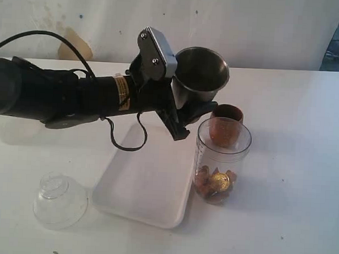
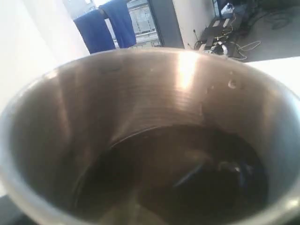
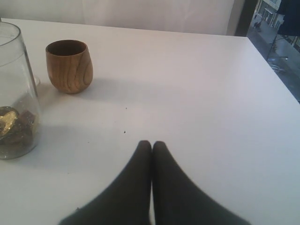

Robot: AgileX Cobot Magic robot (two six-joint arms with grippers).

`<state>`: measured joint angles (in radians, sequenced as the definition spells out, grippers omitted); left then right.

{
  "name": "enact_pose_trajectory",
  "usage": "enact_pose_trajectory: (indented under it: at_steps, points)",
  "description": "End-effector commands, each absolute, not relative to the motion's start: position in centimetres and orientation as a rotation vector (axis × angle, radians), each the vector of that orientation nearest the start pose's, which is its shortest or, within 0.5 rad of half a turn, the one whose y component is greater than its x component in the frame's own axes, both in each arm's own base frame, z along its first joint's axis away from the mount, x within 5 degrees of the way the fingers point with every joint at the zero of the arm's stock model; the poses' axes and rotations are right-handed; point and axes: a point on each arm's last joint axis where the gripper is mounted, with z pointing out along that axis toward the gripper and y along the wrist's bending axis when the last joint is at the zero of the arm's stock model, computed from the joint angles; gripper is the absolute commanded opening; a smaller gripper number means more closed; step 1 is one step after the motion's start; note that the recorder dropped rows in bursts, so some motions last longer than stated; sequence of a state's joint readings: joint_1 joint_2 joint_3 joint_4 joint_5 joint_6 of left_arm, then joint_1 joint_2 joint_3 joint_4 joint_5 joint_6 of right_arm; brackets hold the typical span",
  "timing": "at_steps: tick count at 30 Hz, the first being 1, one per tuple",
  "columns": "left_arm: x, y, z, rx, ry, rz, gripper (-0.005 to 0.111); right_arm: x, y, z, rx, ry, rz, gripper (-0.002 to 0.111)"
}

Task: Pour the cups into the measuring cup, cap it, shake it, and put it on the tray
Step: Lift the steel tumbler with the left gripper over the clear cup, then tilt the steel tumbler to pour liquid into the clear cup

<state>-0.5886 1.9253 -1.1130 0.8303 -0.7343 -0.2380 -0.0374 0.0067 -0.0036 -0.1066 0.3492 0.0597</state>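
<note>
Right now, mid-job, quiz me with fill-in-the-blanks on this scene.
The left gripper holds the tapered brushed-steel tumbler; the right gripper holds ____.
The clear domed lid lies on the ____, beside the flat white tray.
The rounded dark-brown wooden cup stands ____ near the tall clear measuring cup.
Missing: nothing; table; upright.

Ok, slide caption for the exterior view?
Left end effector holds the steel tumbler raised by the part-filled measuring cup; wooden cup behind, lid left of the tray.

White table — blue cloths hanging beyond.
</note>
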Motion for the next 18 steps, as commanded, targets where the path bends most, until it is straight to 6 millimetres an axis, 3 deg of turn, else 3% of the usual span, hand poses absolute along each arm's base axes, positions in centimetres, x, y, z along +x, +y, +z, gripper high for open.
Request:
enact_pose_trajectory:
  at_steps: [1, 18]
  points:
    - [31.87, -27.04, 22.48, 1.194, 1.181, -0.52, 0.0, 5.31, -0.55, 18.17, 0.032, 1.834, -0.087, 0.0]
    - [31.94, -27.0, 22.45, 1.255, 1.107, -0.419, 0.0, 5.31, -0.55, 18.17, 0.032, 1.834, -0.087, 0.0]
